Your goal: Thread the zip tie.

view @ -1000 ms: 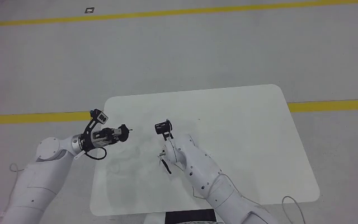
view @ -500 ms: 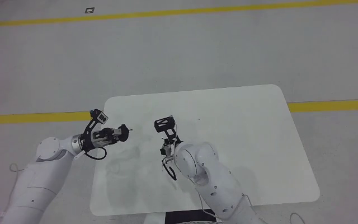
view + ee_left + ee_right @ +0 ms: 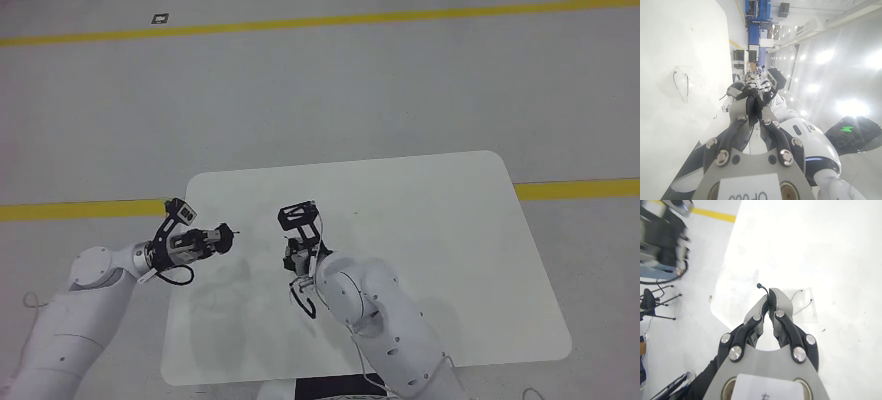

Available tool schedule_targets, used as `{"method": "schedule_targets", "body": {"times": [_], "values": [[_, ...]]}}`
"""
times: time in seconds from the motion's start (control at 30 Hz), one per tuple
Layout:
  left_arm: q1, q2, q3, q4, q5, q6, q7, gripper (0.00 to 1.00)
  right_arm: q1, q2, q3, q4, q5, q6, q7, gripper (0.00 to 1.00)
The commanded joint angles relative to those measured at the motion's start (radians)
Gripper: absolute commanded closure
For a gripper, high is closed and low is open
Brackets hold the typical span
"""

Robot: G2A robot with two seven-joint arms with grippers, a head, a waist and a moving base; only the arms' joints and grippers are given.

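Zip tie: not yet threaded; I judge this the lining-up step. Left pincer is closed on a black strand that pokes out past its tips; whether it is the tie's tail I cannot tell. Right pincer is clamped on the tie, head just beyond its tips, long axis in line with the pincer, pointing forward. Next move calls for fine alignment of tail and head slot.

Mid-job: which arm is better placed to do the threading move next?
Right, probably. The right claw is shut on the zip tie, head poking past its tips. The left claw is shut too, its hold unclear.
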Motion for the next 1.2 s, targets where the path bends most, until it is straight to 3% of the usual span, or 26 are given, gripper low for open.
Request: {"method": "schedule_targets", "body": {"times": [0.0, 0.1, 0.27, 0.3, 0.57, 0.67, 0.9, 1.03, 1.17], "values": [[-0.012, -0.008, 0.023, 0.037, -0.009, -0.004, 0.002, 1.0, -0.016, 0.008, -0.003, -0.021, 0.017, -0.008, -0.07, 1.0], [-0.032, -0.022, 0.059, 0.081, -0.022, -0.015, -0.003, 1.0, -0.019, 0.015, -0.019, -0.028, 0.039, -0.011, -0.144, 1.0], [-0.06, -0.046, 0.114, 0.117, -0.045, -0.037, 0.0, 1.0, 0.003, 0.014, -0.05, 0.002, 0.059, 0.012, -0.237, 1.0], [-0.069, -0.047, 0.109, 0.117, -0.033, -0.044, 0.024, 1.0, 0.003, 0.014, -0.05, 0.002, 0.059, 0.012, -0.237, 1.0], [-0.069, -0.047, 0.109, 0.117, -0.033, -0.044, 0.024, 1.0, 0.003, 0.014, -0.05, 0.002, 0.059, 0.012, -0.237, 1.0], [-0.054, -0.053, 0.127, 0.091, -0.013, -0.04, 0.074, 1.0, -0.006, 0.016, -0.049, 0.007, 0.106, 0.04, -0.318, 1.0], [-0.036, -0.069, 0.136, 0.073, -0.031, -0.044, 0.093, 1.0, 0.023, 0.019, -0.107, 0.062, 0.155, 0.144, -0.452, 1.0], [-0.031, -0.078, 0.129, 0.068, -0.025, -0.044, 0.091, 1.0, 0.029, 0.013, -0.104, 0.094, 0.182, 0.144, -0.519, 1.0], [-0.028, -0.083, 0.122, 0.065, -0.024, -0.044, 0.086, 1.0, 0.029, 0.013, -0.104, 0.094, 0.182, 0.144, -0.519, 1.0]]}}
